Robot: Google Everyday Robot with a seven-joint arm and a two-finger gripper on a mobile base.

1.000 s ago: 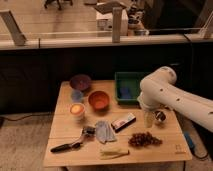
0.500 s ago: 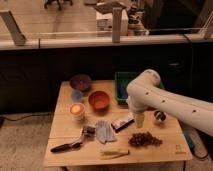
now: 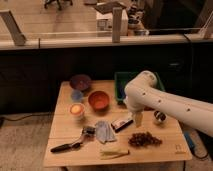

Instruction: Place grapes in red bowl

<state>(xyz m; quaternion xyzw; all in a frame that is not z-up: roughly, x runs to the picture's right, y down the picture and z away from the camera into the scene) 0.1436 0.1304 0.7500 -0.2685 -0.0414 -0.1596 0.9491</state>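
Your gripper (image 3: 137, 119), open or closed I cannot tell, hovers just behind the grapes (image 3: 145, 139); an off-centre descent could scatter them.

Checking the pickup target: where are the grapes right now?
In the camera view the grapes lie on the table, front right of picture, right of the blue cloth; the gripper hangs just behind them.

Dark grapes (image 3: 145, 139) lie loose, front right — red bowl (image 3: 99, 100) upright behind-left, apart; jaws hang near the grapes.
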